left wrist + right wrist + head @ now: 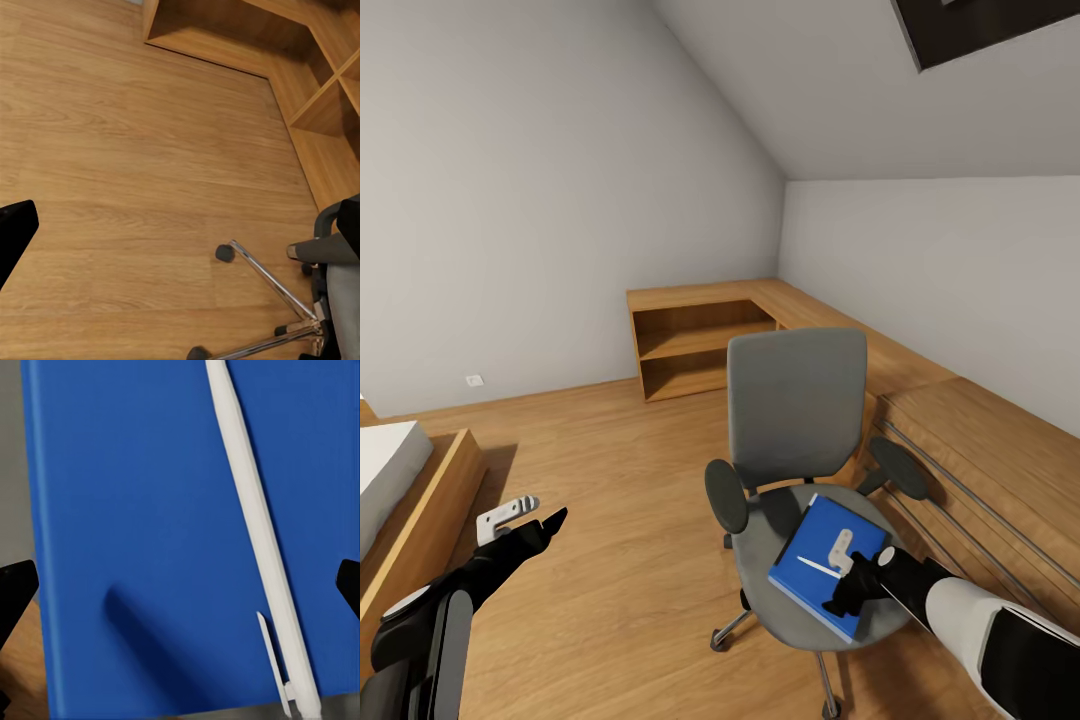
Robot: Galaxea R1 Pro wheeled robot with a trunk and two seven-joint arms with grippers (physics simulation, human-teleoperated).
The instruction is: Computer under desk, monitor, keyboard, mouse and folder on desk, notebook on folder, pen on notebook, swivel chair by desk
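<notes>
Pale pen (255,532) on blue cover (135,510)

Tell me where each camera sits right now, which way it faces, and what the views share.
Head view: from the head, looking forward and down at the swivel chair; left gripper hangs over the floor, right gripper over the blue book and pen.
Left wrist view: looks down at floor and the chair's chrome base; dark fingertips at both edges.
Right wrist view: close above the blue book and pen, fingertips at both sides.
Shared: head and right wrist both see book and pen.
</notes>
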